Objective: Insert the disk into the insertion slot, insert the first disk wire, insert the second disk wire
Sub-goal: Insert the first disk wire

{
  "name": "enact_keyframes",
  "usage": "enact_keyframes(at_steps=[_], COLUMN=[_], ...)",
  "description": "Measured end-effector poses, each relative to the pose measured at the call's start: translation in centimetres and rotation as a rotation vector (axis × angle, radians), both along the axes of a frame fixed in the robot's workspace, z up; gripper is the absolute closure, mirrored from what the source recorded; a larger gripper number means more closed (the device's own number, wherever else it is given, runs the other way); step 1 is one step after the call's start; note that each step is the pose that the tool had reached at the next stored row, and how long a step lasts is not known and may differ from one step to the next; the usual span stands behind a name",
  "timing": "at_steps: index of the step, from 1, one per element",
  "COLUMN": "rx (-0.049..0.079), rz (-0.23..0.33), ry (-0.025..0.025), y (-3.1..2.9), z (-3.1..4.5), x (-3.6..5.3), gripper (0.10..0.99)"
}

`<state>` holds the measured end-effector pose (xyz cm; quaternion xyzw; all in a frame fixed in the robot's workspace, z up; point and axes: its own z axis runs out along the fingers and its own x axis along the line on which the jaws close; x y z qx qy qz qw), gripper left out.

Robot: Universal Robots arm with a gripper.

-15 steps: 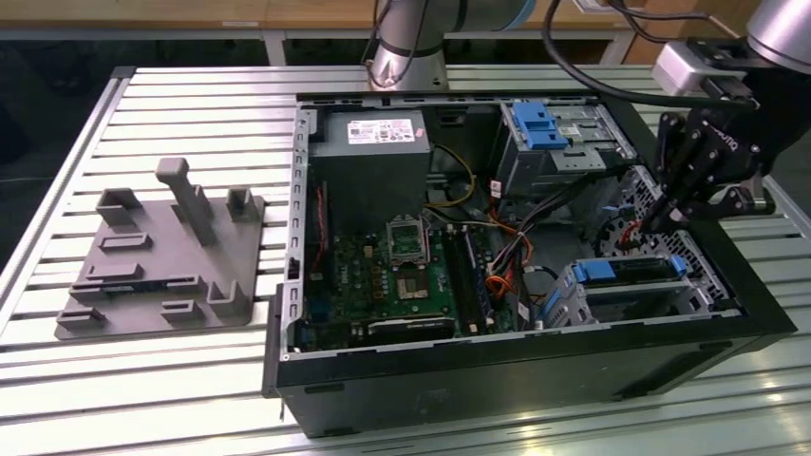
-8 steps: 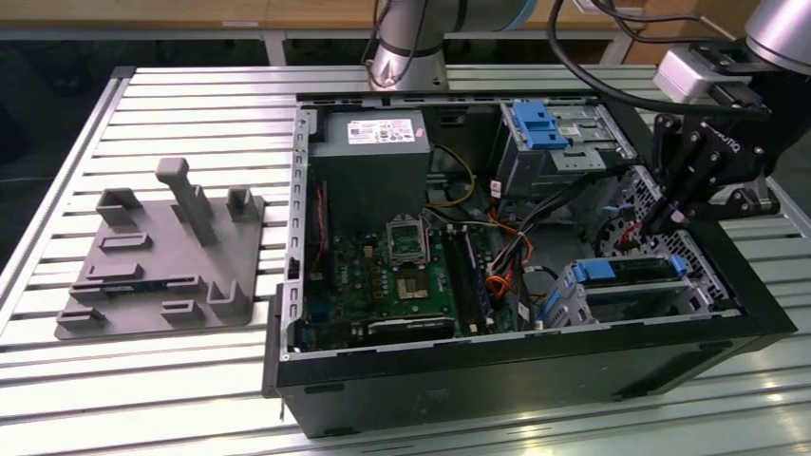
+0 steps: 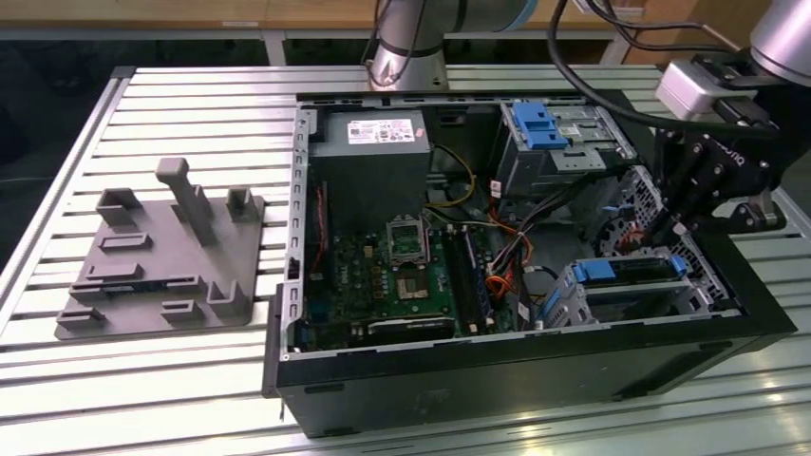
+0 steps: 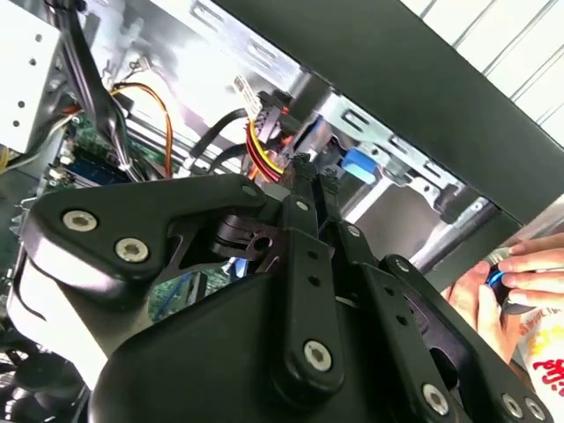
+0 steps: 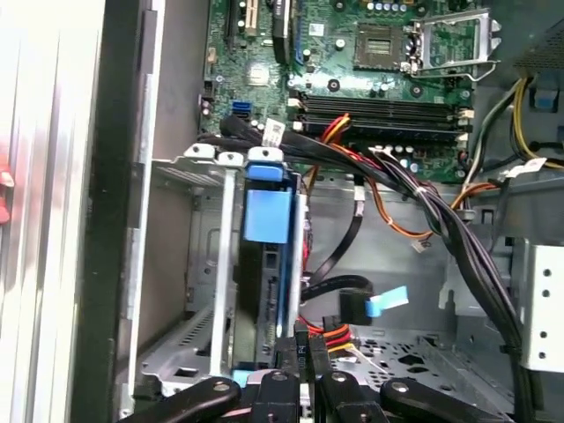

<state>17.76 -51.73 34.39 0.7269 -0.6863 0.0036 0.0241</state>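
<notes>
- The disk (image 3: pixel 630 269) is seated in the perforated drive cage (image 3: pixel 685 296), lower right of the exterior view.
- Its blue tab (image 5: pixel 264 211) is seen at the cage mouth in the first wrist view.
- The gripper (image 3: pixel 656 233) is lowered into the computer case (image 3: pixel 507 370), just above the cage.
- The fingers (image 4: pixel 302 189) are drawn nearly together, pinched on a wire plug (image 5: pixel 326 335) with red and yellow leads, just beside the disk.
- A blue-tagged cable (image 5: pixel 385 302) is seen near the plug.
- A person's hand (image 4: pixel 493 282) is seen outside the case wall.
</notes>
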Motion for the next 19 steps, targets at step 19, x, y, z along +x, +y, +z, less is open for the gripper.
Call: enact_keyframes(at_steps=[19], rx=[0.091], rz=[0.001], ry=[-0.0343], y=[-1.54], z=[0.05], x=[-1.18], gripper=[0.922])
